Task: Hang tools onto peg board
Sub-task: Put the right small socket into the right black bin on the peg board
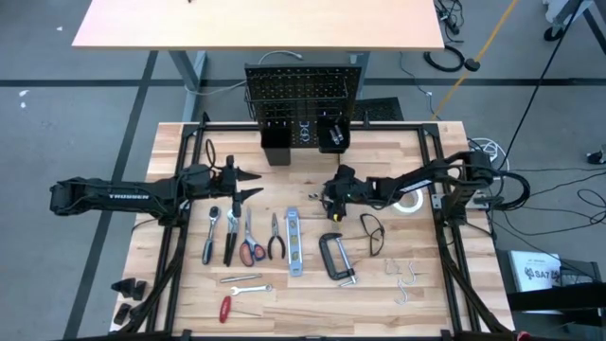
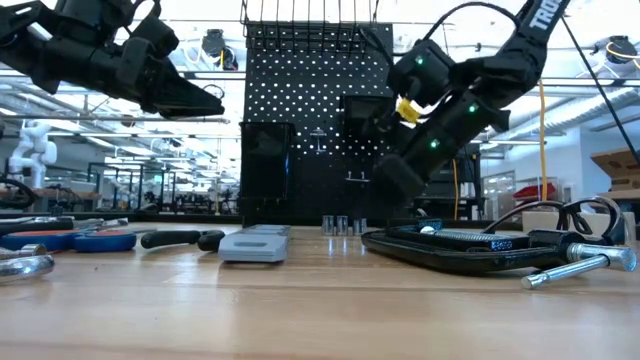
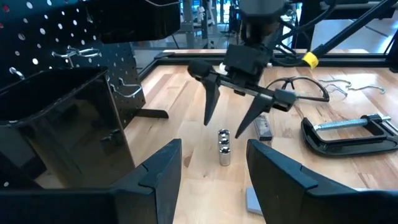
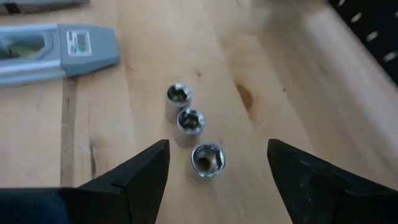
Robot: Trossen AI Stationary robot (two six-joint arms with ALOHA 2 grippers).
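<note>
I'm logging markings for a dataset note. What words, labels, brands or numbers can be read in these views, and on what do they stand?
"TROSSEN": white letters along the left arm.
Partial white letters on the right arm in the low view: cut off, unreadable.
Sticker with a barcode on the level: too blurred to read.
Label on the white box on the floor: too small to read.

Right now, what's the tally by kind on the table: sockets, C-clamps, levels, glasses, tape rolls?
sockets: 3
C-clamp: 1
level: 1
glasses: 1
tape roll: 1
Total: 7
</note>
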